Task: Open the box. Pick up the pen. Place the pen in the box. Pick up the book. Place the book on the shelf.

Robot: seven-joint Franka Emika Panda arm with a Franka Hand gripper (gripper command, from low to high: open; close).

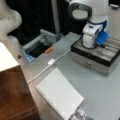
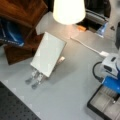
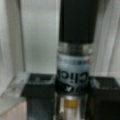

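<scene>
The box stands open at a front view's right, its long compartments showing; its corner is at a front view's bottom right. My gripper hangs low over those compartments, shut on the pen, which lies level between the black pads. In one front view the white wrist and a blue part cover the fingers. The white spiral-bound book leans on a stand on the grey table. The brown shelf stands beside it.
A white cable with a plug runs across the table. An orange item lies by a dark open bin. A cream lamp shade hangs in front. The metal stand shows at the book's corner.
</scene>
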